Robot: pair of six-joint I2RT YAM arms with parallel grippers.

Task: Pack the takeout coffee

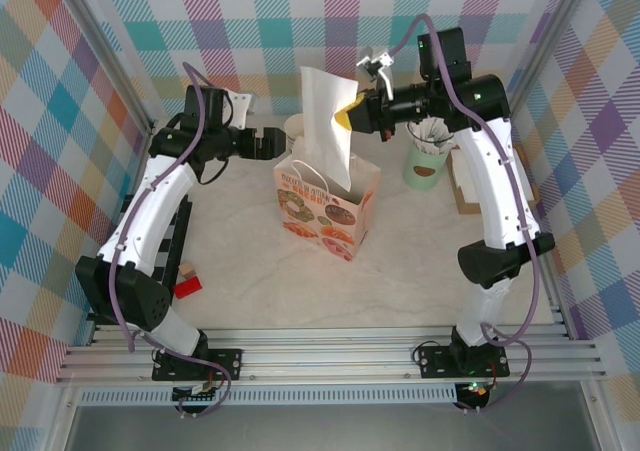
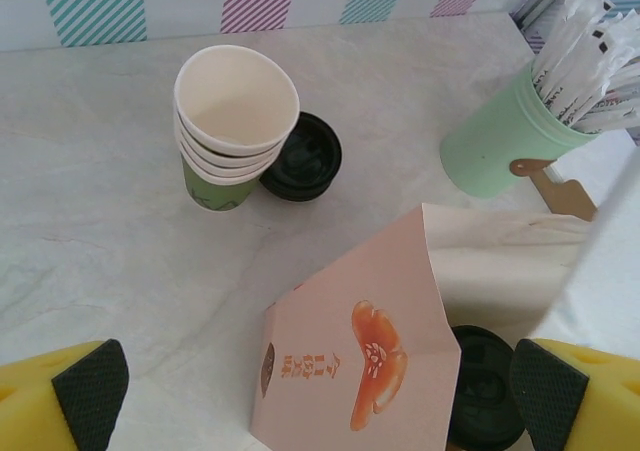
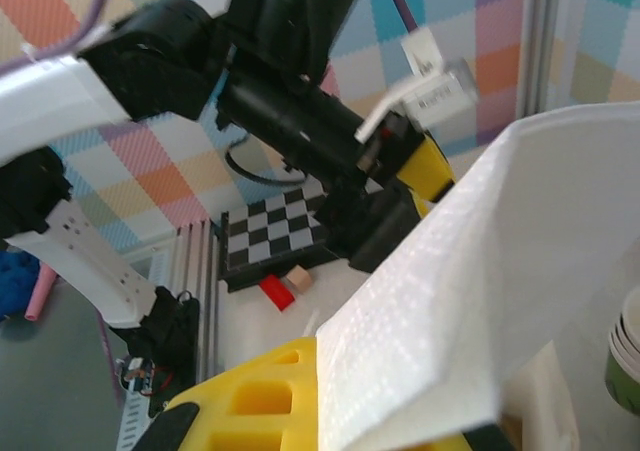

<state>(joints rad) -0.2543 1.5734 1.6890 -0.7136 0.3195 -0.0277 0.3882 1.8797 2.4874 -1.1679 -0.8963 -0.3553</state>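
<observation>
1. Paper bag (image 1: 325, 211): pale pink paper, printed with pastries, white cord handles. It stands upright and open at table (image 1: 250, 296) centre, on a marbled white top.
2. Takeout coffee (image 2: 485, 386): the left wrist view shows only its round black plastic lid, low in the bag's mouth between the pink panel and the white sheet. The top view hides it.
3. Tissue sheet (image 1: 328, 121): white, finely embossed and stiffly creased. It rises from the bag's mouth toward 12 o'clock.
4. Right gripper (image 1: 352, 116): yellow fingers pressed together on the sheet's right edge. The right wrist view shows the pinch close up.
5. Left gripper (image 2: 320, 401): fingers spread wide, black ribbed pads (image 2: 90, 391). It sits at the bag's 10 o'clock.
6. Stack of lidless cups (image 2: 235, 121): cream inside, green base, at the bag's 12 o'clock.
7. Loose black lid (image 2: 303, 156): touching the stack's right side.
8. Mint-green mug (image 1: 428, 159): smooth and cylindrical, at the bag's 2 o'clock, holding white sachets (image 2: 590, 61).
9. Red block (image 1: 187, 287) and wooden block (image 1: 187, 269): side by side at 8 o'clock, by the checkerboard mat (image 3: 275, 231).
</observation>
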